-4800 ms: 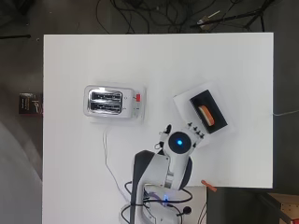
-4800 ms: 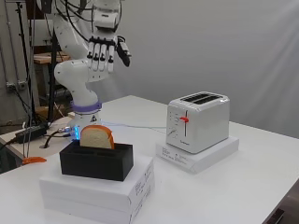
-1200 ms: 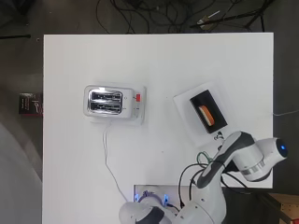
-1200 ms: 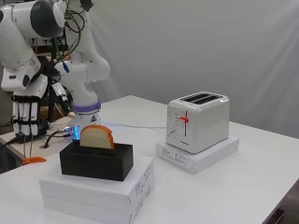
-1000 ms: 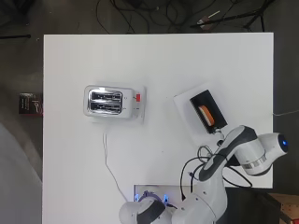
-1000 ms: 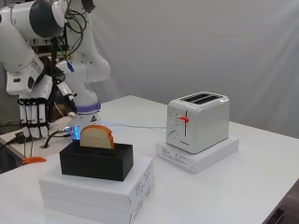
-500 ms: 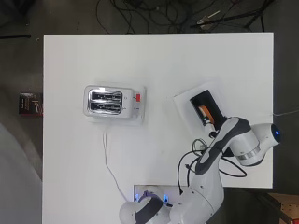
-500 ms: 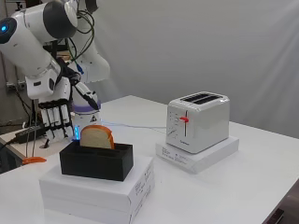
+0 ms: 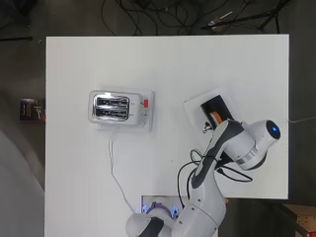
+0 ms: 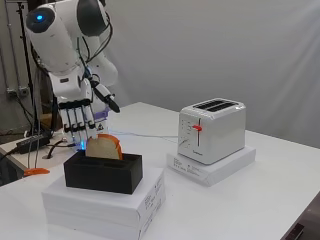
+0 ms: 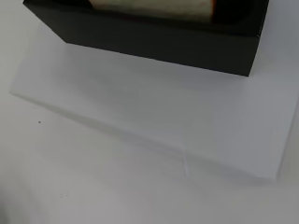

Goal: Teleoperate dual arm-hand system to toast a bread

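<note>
A slice of bread (image 10: 103, 147) with an orange crust stands upright in a black holder (image 10: 102, 173); the overhead view shows a sliver of that bread (image 9: 216, 116) in the holder (image 9: 213, 105). My hand (image 10: 77, 117) hangs just behind the holder, fingers straight and pointing down, thumb stuck out, holding nothing. In the overhead view the arm covers the hand. The wrist view looks down on the holder's wall (image 11: 154, 39) and the lower part of the bread's pale face (image 11: 154, 7). The white toaster (image 10: 212, 129) with a red lever stands to the right, and the overhead view shows the toaster (image 9: 118, 107) with both slots empty.
Holder and toaster each rest on flat white boxes (image 10: 102, 202) (image 10: 212, 165). The toaster's white cable (image 9: 114, 168) runs toward the arm's base. A small orange object (image 10: 34, 171) lies by the table's near-left edge.
The arm has swung from over the table in toward the holder. The hand, fingers still straight and downward, has come right up behind the bread. Bread and toaster have not moved.
</note>
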